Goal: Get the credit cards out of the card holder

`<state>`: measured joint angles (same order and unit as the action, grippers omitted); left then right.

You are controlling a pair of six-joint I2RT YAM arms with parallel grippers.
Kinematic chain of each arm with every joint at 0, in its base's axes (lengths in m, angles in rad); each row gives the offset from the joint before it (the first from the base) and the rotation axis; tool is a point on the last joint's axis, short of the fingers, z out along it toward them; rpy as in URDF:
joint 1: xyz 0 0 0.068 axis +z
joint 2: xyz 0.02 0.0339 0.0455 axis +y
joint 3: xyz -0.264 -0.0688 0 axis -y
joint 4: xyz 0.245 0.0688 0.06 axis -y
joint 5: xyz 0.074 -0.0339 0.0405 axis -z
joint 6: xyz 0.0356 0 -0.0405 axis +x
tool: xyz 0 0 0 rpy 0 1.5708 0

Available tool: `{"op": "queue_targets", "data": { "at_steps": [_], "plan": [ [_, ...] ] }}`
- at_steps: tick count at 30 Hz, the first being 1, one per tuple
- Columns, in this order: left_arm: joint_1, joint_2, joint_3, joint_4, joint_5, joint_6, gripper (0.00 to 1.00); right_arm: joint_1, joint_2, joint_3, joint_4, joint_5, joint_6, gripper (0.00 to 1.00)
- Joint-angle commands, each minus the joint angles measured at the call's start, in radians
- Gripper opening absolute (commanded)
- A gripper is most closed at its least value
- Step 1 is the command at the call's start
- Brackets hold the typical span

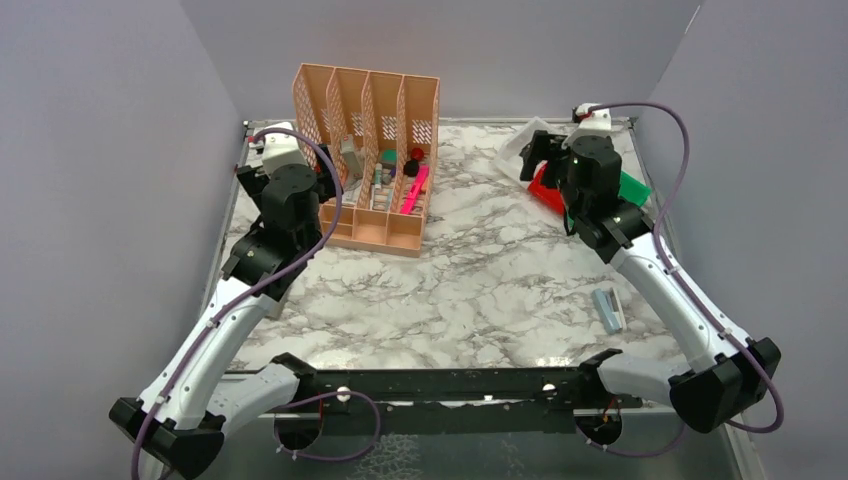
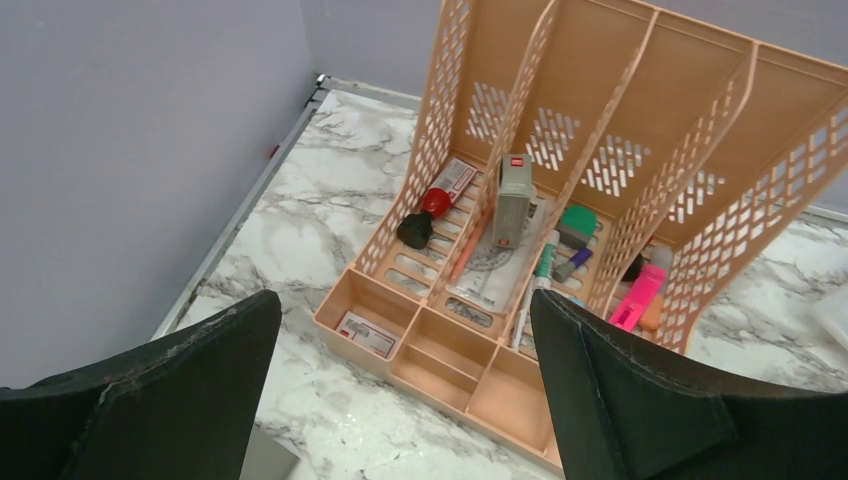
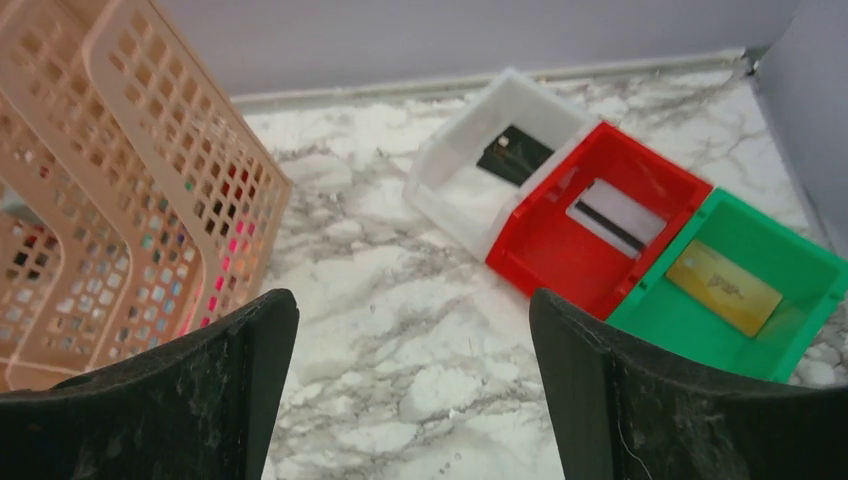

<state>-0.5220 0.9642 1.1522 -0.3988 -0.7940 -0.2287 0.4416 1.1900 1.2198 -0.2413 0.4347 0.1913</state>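
Left jaws and right jaws gape empty; black card [image 3: 513, 154], striped card [image 3: 617, 214], gold card [image 3: 723, 287] lie in separate bins [image 3: 440, 172].

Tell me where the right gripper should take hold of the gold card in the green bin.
Pinch the gold card across its long edges, coming straight down with the open right gripper. It lies flat on the floor of the green bin, walls close around it, so a sideways approach looks blocked. It is thin, so it may need tipping against a wall first.
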Motion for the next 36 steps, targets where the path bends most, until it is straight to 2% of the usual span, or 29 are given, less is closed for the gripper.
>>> {"op": "queue_targets", "data": {
  "at_steps": [1, 9, 13, 15, 22, 36],
  "plan": [
    [0.077, -0.001, -0.024, -0.022, 0.083, -0.024, 0.99, -0.042, -0.024, -0.116, 0.024, -0.19, 0.068, 0.92],
    [0.22, -0.035, -0.138, -0.051, 0.231, -0.046, 0.99, -0.113, 0.035, -0.325, 0.061, -0.545, 0.177, 0.97],
    [0.273, -0.073, -0.219, -0.066, 0.318, -0.033, 0.99, -0.103, 0.106, -0.348, 0.044, -0.636, 0.212, 0.99],
    [0.294, -0.097, -0.262, -0.071, 0.362, -0.026, 0.99, -0.09, 0.157, -0.321, 0.001, -0.612, 0.237, 0.99],
    [0.336, -0.188, -0.384, -0.064, 0.486, -0.019, 0.99, -0.026, 0.398, -0.147, -0.1, -0.497, 0.301, 0.99],
    [0.354, -0.243, -0.426, -0.059, 0.566, 0.006, 0.99, 0.083, 0.968, 0.494, -0.305, -0.375, 0.311, 0.99]
  ]
}}
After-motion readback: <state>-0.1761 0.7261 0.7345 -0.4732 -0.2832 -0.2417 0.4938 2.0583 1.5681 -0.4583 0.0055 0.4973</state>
